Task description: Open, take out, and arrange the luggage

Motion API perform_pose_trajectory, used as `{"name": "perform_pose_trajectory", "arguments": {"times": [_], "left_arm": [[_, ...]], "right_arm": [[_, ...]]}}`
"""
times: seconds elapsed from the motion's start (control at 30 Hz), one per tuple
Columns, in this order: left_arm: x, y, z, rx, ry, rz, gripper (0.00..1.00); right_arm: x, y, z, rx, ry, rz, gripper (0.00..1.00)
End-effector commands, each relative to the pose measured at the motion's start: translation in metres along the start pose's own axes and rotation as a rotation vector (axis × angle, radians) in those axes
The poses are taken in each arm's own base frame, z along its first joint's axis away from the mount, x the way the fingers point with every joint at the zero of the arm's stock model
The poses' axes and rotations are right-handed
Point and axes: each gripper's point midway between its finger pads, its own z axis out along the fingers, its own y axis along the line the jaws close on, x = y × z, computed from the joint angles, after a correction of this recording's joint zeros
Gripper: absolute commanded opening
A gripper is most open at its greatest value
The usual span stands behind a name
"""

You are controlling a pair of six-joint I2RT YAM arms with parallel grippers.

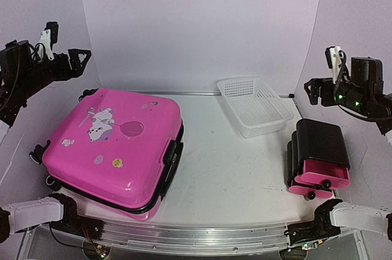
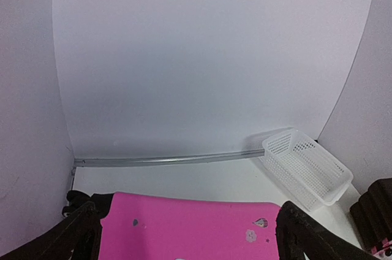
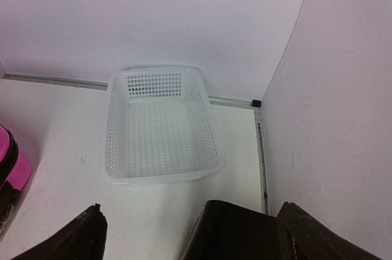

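from above, the luggage (image 1: 116, 149) lies flat and shut on the left of the table (image 1: 233, 174), stickers up, well apart from the basket (image 1: 254, 105) and the cabinet (image 1: 318, 149). the left gripper (image 1: 78, 64) hangs high by its far corner and the right gripper (image 1: 313, 91) above the cabinet, both empty

left wrist: fingers (image 2: 303, 235) spread wide, pink lid below

right wrist: fingers (image 3: 86, 235) wide too, basket ahead

the shell looks stiff, slick and bulky, probably heavy for one arm; i'd work along the black zipper band (image 1: 176, 149), then lift at the lid's edge
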Motion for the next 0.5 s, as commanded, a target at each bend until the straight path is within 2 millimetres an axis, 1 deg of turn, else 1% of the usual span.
{"name": "perform_pose_trajectory", "arguments": {"times": [0.0, 0.13, 0.23, 0.3, 0.37, 0.47], "left_arm": [[0.019, 0.016, -0.011, -0.055, 0.06, -0.091, 0.99], [0.051, 0.037, -0.015, -0.139, 0.174, -0.153, 0.99], [0.079, 0.051, -0.013, -0.197, 0.29, -0.195, 0.99], [0.096, 0.063, -0.007, -0.241, 0.369, -0.227, 0.97], [0.113, 0.076, 0.003, -0.276, 0.449, -0.267, 0.97], [0.128, 0.09, 0.021, -0.299, 0.529, -0.332, 0.96]], "right_arm": [[0.014, 0.003, 0.017, -0.02, 0.071, 0.078, 0.98], [0.026, 0.013, 0.039, -0.068, 0.149, 0.14, 0.98], [0.034, 0.032, 0.056, -0.128, 0.21, 0.164, 0.98], [0.041, 0.051, 0.068, -0.179, 0.258, 0.171, 0.98], [0.048, 0.075, 0.081, -0.237, 0.313, 0.182, 0.98], [0.06, 0.119, 0.094, -0.337, 0.388, 0.199, 0.98]]}}
